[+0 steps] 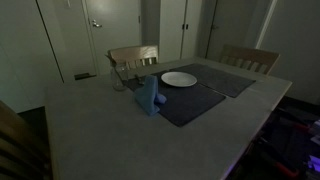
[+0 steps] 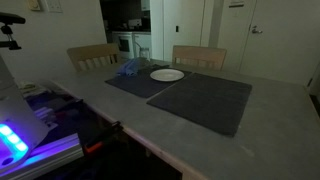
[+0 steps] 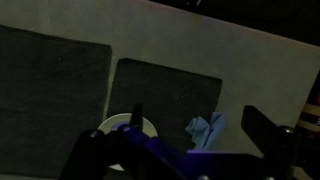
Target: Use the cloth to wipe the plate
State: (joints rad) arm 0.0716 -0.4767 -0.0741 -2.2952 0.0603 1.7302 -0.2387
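A white plate (image 1: 179, 79) sits on a dark placemat (image 1: 190, 104) at the far side of the table. It shows in both exterior views (image 2: 167, 75) and in the wrist view (image 3: 122, 126). A crumpled blue cloth (image 1: 148, 98) lies next to the plate at the placemat's edge (image 2: 129, 69). In the wrist view the cloth (image 3: 210, 128) lies far below, between my fingers. My gripper (image 3: 195, 120) is open and empty, high above the table. It is out of sight in both exterior views.
A second dark placemat (image 2: 205, 100) lies beside the first (image 1: 228, 78). Two wooden chairs (image 1: 133, 57) (image 1: 250, 58) stand at the table's far edge. Purple-lit equipment (image 2: 30, 130) stands by the table's near side. Doors line the back wall.
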